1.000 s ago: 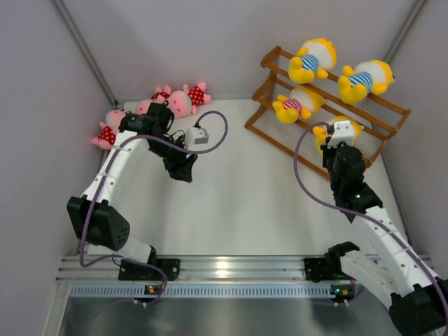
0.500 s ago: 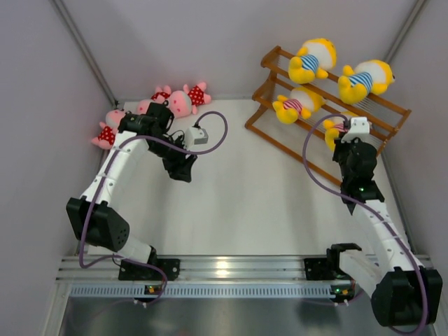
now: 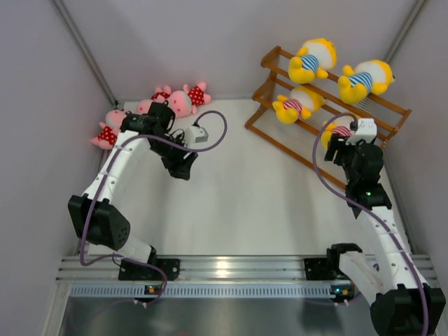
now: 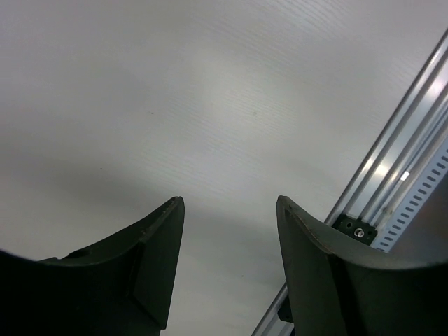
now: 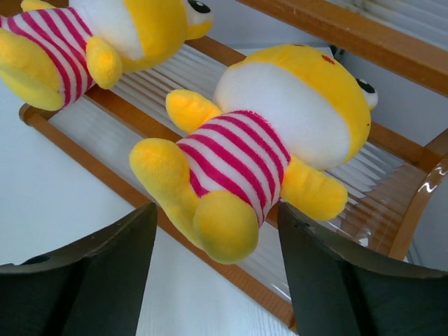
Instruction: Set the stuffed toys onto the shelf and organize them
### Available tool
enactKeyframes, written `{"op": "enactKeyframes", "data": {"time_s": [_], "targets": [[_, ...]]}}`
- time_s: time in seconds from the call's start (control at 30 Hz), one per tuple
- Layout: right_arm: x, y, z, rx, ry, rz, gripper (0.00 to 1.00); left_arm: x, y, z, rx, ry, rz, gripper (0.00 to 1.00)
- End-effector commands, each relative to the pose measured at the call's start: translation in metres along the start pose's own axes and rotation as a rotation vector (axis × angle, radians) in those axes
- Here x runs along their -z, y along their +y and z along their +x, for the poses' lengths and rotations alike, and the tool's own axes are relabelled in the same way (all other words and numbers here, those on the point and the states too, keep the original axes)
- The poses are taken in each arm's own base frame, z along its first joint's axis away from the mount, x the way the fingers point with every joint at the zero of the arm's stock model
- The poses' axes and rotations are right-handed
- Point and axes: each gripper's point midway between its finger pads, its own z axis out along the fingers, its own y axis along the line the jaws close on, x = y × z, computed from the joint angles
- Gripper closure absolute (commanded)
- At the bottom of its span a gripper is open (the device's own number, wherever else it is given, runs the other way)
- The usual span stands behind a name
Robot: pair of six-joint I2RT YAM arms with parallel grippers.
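The yellow toy in a pink-striped shirt (image 5: 273,133) lies on a slatted tier of the shelf (image 5: 364,35), its feet over the front rail. The right gripper (image 5: 217,210) is released around the feet. The left gripper (image 4: 229,201), far left of the shelf, is also released, above the table (image 4: 210,84)

Our L arm (image 3: 120,166) is bent sharp at the elbow, well behind and left of its claw. The wrist sits above the L gripper (image 3: 181,171) (image 4: 227,203), which tips down twd the base, jaws apart. Our R arm (image 3: 383,225) is bent sharp at the elbow, well behind its claw. R gripper (image 3: 341,143) (image 5: 215,207) has its jaws wide, fingers (image 5: 329,280) parted.
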Motion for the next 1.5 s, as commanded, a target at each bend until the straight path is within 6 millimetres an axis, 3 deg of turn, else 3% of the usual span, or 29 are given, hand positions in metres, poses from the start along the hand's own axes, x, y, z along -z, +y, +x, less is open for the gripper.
{"op": "enactKeyframes", "data": {"time_s": [0.0, 0.07, 0.1, 0.17, 0.2, 0.23, 0.27, 0.3, 0.33, 0.37, 0.4, 0.43, 0.6, 0.67, 0.7, 0.83, 0.97, 1.1, 1.23, 1.3, 1.37, 1.4, 1.43, 1.47], "targets": [[0.018, -0.006, -0.042, -0.046, -0.062, 0.014, 0.29, -0.001, 0.043, -0.005, 0.062, 0.017, -0.187, 0.39], [0.021, -0.005, -0.045, -0.040, -0.052, 0.004, 0.23, -0.005, 0.067, -0.001, 0.127, 0.051, -0.284, 0.39], [0.024, -0.005, -0.049, -0.034, -0.039, 0.001, 0.22, -0.001, 0.096, 0.004, 0.148, 0.094, -0.419, 0.39], [0.027, -0.004, -0.054, -0.030, -0.032, -0.007, 0.20, 0.004, 0.129, 0.003, 0.210, 0.091, -0.572, 0.39], [0.031, -0.003, -0.060, -0.033, -0.030, -0.013, 0.19, 0.013, 0.153, 0.012, 0.233, 0.139, -0.699, 0.39], [0.032, 0.001, -0.061, -0.032, -0.029, -0.033, 0.18, 0.018, 0.175, -0.003, 0.231, 0.067, -0.770, 0.37], [0.034, 0.002, -0.065, -0.036, -0.033, -0.040, 0.18, 0.025, 0.191, -0.002, 0.267, 0.038, -0.807, 0.37], [0.037, 0.003, -0.072, -0.041, -0.047, -0.051, 0.17, 0.017, 0.209, 0.001, 0.297, 0.037, -0.816, 0.37], [0.038, 0.007, -0.073, -0.042, -0.044, -0.071, 0.16, 0.027, 0.225, -0.014, 0.312, -0.017, -0.849, 0.37], [0.040, 0.008, -0.075, -0.044, -0.048, -0.079, 0.15, 0.030, 0.238, -0.013, 0.362, -0.039, -0.859, 0.37], [0.042, 0.008, -0.078, -0.050, -0.056, -0.081, 0.14, 0.012, 0.254, -0.011, 0.398, -0.030, -0.835, 0.37], [0.043, 0.009, -0.080, -0.052, -0.063, -0.084, 0.14, 0.018, 0.264, -0.036, 0.426, -0.132, -0.817, 0.37], [0.049, 0.009, -0.089, -0.048, -0.106, -0.086, 0.14, -0.010, 0.332, -0.071, 0.495, -0.286, -0.789, 0.34], [0.051, 0.009, -0.091, -0.041, -0.117, -0.090, 0.14, -0.015, 0.351, -0.075, 0.508, -0.311, -0.825, 0.32], [0.052, 0.009, -0.092, -0.033, -0.121, -0.091, 0.14, -0.028, 0.366, -0.076, 0.501, -0.329, -0.836, 0.29], [0.052, 0.007, -0.090, 0.005, -0.116, -0.084, 0.14, -0.045, 0.389, -0.095, 0.449, -0.435, -0.825, 0.16], [0.049, 0.006, -0.085, 0.019, -0.092, -0.082, 0.14, -0.043, 0.418, -0.103, 0.445, -0.523, -0.920, 0.05], [0.048, 0.008, -0.082, 0.029, -0.085, -0.090, 0.14, -0.041, 0.445, -0.098, 0.470, -0.559, -1.041, 0.06], [0.047, 0.008, -0.079, 0.039, -0.077, -0.093, 0.14, -0.052, 0.458, -0.098, 0.414, -0.564, -1.058, 0.28], [0.046, 0.008, -0.078, 0.041, -0.072, -0.094, 0.15, -0.059, 0.460, -0.095, 0.396, -0.553, -1.045, 0.44], [0.049, 0.008, -0.080, 0.038, -0.077, -0.096, 0.15, -0.061, 0.458, -0.093, 0.402, -0.551, -1.029, 0.71], [0.049, 0.010, -0.081, 0.037, -0.078, -0.102, 0.15, -0.061, 0.457, -0.093, 0.407, -0.552, -1.025, 1.00], [0.050, 0.009, -0.082, 0.036, -0.081, -0.102, 0.15, -0.064, 0.456, -0.086, 0.423, -0.539, -1.018, 1.00], [0.053, 0.010, -0.084, 0.036, -0.089, -0.105, 0.15, -0.054, 0.450, -0.095, 0.403, -0.559, -1.002, 1.00]]}}
